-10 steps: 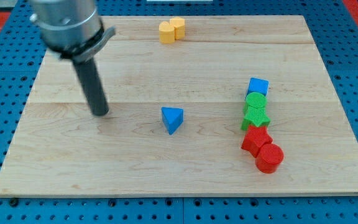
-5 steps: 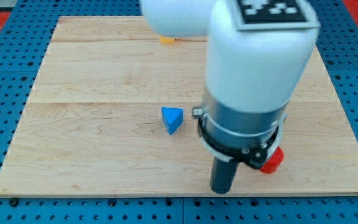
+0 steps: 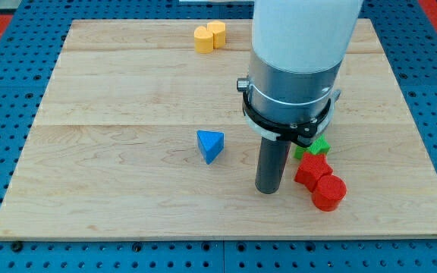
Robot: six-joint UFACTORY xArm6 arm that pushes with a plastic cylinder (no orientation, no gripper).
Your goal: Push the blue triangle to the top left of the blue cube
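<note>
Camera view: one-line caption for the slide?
My tip rests right of the blue triangle, left of the red blocks; yellow blocks sit at the view's top.

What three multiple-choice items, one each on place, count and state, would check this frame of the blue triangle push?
1. My tip sits where relative to the blue triangle?
A. the view's left
B. the view's lower right
C. on top of it

2. How many yellow blocks show?
A. two
B. one
C. four

3. Is my tip touching the blue triangle?
A. yes
B. no, bare board lies between them
C. cannot tell

Key: 1 B, the rod ends right of and below the triangle. 2 A, a pair sits at the view's top. 3 B, a gap shows.
</note>
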